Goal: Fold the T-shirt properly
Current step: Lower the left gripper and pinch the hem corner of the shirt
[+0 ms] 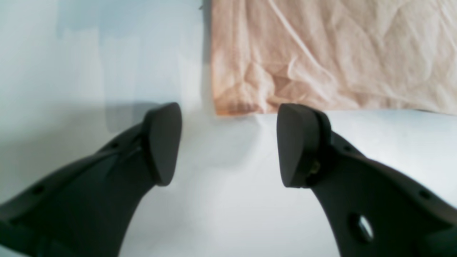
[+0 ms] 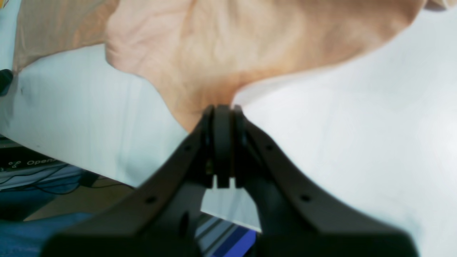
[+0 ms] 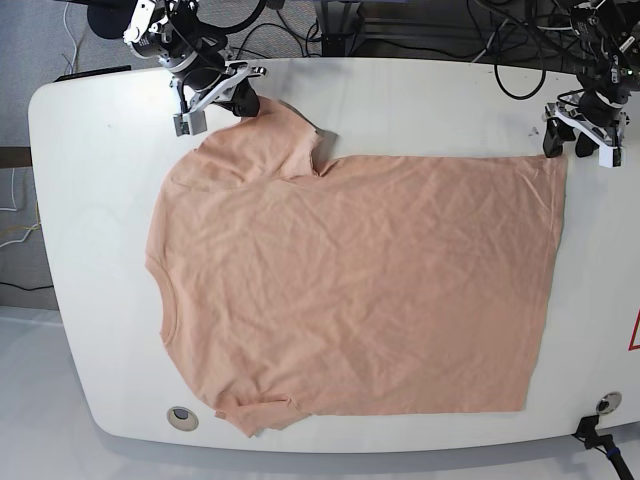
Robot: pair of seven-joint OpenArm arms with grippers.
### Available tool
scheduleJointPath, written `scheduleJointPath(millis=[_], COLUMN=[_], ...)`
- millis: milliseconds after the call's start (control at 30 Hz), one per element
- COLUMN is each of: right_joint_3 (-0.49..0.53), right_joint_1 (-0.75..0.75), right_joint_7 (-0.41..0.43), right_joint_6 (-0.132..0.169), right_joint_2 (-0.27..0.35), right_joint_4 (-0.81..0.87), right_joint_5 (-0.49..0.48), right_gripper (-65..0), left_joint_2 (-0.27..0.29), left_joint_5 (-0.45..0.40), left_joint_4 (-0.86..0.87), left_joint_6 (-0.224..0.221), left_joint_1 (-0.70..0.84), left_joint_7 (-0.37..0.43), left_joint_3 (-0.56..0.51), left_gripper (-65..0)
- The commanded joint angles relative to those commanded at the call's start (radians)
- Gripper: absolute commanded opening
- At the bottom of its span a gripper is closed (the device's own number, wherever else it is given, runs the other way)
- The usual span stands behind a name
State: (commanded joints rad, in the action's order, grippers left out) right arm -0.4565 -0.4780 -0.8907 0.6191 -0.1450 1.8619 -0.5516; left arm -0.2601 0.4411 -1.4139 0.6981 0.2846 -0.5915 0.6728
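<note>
A: Peach cloth fills the upper right of the left wrist view: a corner of the T-shirt (image 1: 321,53) lying flat on the white table (image 1: 89,53). And the left gripper (image 1: 228,142)?

B: Its 2 jaws stand wide apart over bare table, just short of that corner, touching nothing.

A: Right wrist view?

B: The right gripper (image 2: 222,123) is pinched together on a sleeve edge of the T-shirt (image 2: 221,43).

A: Base view?

B: The T-shirt (image 3: 350,290) is spread across most of the table (image 3: 90,330), right gripper (image 3: 243,100) at the far sleeve, left gripper (image 3: 580,138) beside the far hem corner.
</note>
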Motion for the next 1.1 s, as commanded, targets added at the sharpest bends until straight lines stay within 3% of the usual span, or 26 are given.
scheduleJointPath(millis=[767,833,967,1100], right_joint_3=[0.0,0.0,0.0,0.0], right_joint_1=[0.0,0.0,0.0,0.0], right_joint_7=[0.0,0.0,0.0,0.0], right_joint_6=[0.0,0.0,0.0,0.0], right_joint_2=[0.002,0.002,0.002,0.002], right_joint_4=[0.0,0.0,0.0,0.0], right_joint_5=[0.0,0.0,0.0,0.0], right_gripper=[-65.0,-65.0,-65.0,-65.0], left_joint_2=[0.026,0.028,0.028,0.028], left_joint_5=[0.003,0.003,0.003,0.003], left_joint_4=[0.002,0.002,0.002,0.002], left_joint_6=[0.0,0.0,0.0,0.0], left_joint_1=[-0.052,-0.052,-0.054,-0.054], left_joint_7=[0.0,0.0,0.0,0.0], left_joint_3=[-0.055,-0.064,-0.078,-0.078], left_gripper=[-26.9,-30.2,-43.5,-45.6])
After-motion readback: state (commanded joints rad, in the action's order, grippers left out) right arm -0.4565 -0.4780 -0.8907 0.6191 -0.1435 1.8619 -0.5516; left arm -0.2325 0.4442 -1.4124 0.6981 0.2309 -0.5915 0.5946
